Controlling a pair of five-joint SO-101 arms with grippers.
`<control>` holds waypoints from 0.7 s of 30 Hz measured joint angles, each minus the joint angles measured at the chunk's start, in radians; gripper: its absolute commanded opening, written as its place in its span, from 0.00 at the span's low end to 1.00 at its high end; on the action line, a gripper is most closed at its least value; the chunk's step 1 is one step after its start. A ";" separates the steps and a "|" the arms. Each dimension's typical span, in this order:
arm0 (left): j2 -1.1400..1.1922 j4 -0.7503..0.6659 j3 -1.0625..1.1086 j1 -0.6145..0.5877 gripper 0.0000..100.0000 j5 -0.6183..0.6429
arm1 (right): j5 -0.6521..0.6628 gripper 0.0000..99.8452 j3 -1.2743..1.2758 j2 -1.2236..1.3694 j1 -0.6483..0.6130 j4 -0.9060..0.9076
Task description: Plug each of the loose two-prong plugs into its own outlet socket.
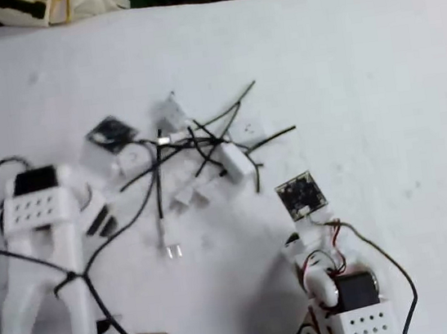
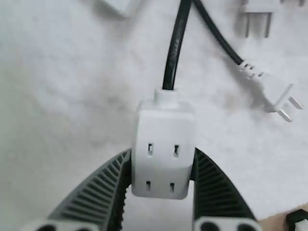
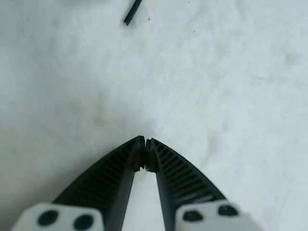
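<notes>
Spreading over the middle of the white table [image 1: 376, 73], a tangle of thin black cords [image 1: 204, 141] lies with small white blocks and plugs among it. The left gripper [image 2: 161, 156] has its ribbed black jaws clamped on both sides of a white plastic socket block [image 2: 163, 125] with two pairs of slots, and a white two-prong plug [image 2: 276, 98] on a black cord lies near it, apart. The right gripper [image 3: 145, 144] sits low over the table, jaws pressed together on nothing.
</notes>
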 measured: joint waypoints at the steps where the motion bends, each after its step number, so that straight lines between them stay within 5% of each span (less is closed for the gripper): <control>1: -0.020 -0.025 0.035 -0.031 0.02 0.014 | 0.000 0.02 0.000 0.000 0.000 0.000; 11: -0.124 -0.270 0.342 -0.218 0.02 0.120 | 0.000 0.02 0.000 0.000 0.000 0.000; 21: -0.161 -0.370 0.440 -0.232 0.02 0.155 | 0.035 0.02 -0.054 -0.002 0.002 0.002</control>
